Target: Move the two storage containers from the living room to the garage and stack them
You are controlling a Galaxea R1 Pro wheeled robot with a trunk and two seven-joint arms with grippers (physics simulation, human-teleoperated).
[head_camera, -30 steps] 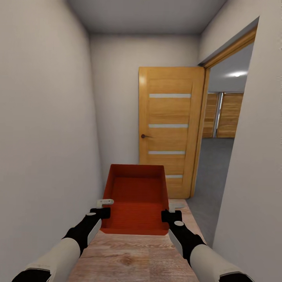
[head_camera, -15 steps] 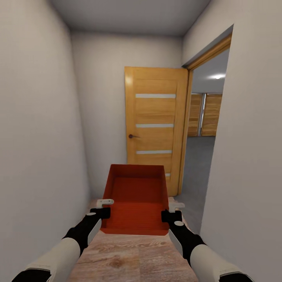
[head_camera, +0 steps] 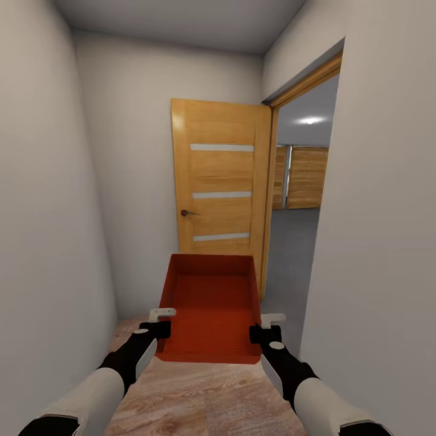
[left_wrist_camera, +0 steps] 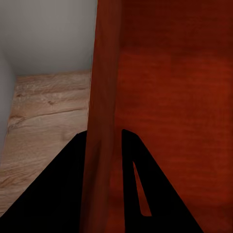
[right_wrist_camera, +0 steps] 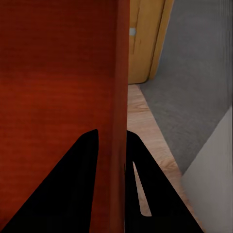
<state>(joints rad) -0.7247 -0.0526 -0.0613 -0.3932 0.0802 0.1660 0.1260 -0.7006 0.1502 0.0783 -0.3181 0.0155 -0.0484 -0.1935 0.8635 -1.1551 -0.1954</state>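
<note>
I hold one orange-red storage container in front of me, level, in a narrow hallway. My left gripper is shut on its left wall, with one finger on each side. My right gripper is shut the same way on its right wall. The container is empty. Through a doorway at the right I see the dark grey floor of the garage, also visible in the right wrist view. The living room is out of view.
An open wooden door stands ahead against the end wall, beside the doorway. White walls close in on the left and right. Light wood planks cover the hallway floor. A ceiling light glows beyond the doorway.
The whole picture has shifted: the door and doorway sit further left and the right wall fills more, so the camera has moved. The container and both grippers keep their place.
</note>
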